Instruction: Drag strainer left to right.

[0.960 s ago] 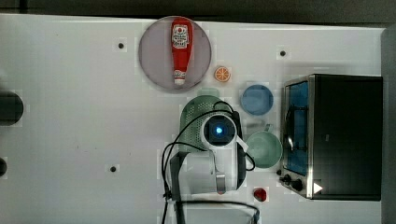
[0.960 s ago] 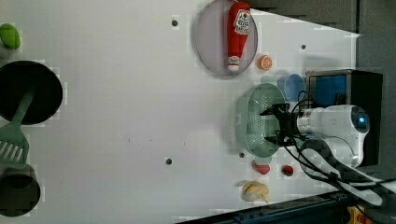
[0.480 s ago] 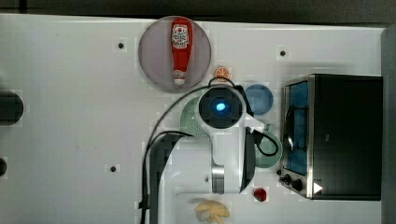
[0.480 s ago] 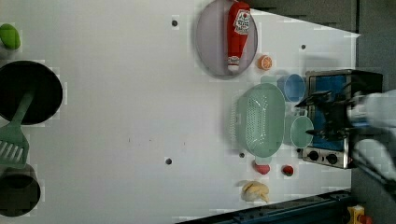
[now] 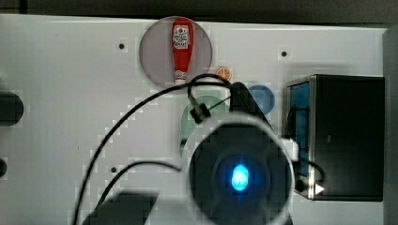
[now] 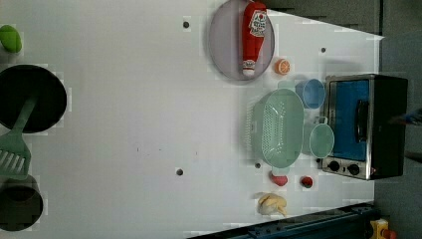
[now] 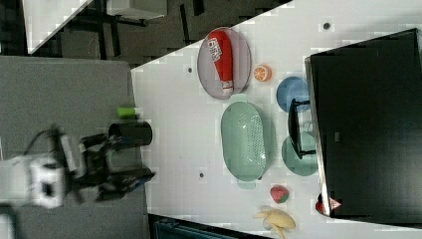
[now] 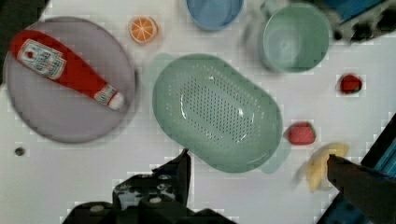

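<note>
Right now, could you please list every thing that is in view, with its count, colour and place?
strainer: one, mint green, left view's right half, beside the oven
cup: one, mint green, between strainer and oven
bowl: one, blue, above the cup in the left view
toaster oven: one, black and silver, left view's right edge
plate: one, grey, holding a red ketchup bottle
orange slice: one, beside the plate
strawberries: two, red
banana: one, yellow
pan: one, black
spatula: one, green
gripper: one, black fingers open, above the strainer
</note>
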Robot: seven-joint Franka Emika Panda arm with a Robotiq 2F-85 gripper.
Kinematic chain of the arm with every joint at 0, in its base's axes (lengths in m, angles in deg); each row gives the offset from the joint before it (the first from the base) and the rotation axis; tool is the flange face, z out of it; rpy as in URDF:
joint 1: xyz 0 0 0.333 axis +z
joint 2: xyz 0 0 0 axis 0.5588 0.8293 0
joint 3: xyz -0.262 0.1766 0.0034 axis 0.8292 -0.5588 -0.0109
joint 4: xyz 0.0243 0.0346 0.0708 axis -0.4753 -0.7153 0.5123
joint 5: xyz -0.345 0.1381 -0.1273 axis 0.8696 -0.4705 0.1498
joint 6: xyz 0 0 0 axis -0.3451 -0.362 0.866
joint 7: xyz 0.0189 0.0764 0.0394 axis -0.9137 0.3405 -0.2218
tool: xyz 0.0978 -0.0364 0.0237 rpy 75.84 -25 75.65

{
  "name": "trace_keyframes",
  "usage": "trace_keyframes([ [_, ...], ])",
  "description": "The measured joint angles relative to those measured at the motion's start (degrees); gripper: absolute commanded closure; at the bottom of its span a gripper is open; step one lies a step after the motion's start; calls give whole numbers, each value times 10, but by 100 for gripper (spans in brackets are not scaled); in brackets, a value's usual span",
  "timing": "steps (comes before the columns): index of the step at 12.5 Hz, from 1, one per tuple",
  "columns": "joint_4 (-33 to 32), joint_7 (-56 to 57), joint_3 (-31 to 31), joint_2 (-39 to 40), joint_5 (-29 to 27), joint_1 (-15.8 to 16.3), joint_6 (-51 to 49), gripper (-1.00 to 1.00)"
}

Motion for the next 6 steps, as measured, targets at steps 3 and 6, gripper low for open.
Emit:
trace_keyframes([
  [3, 62, 18, -1, -17, 1, 0, -68, -100],
  [6, 84, 43, 8, -1, -1, -1, -81, -100],
])
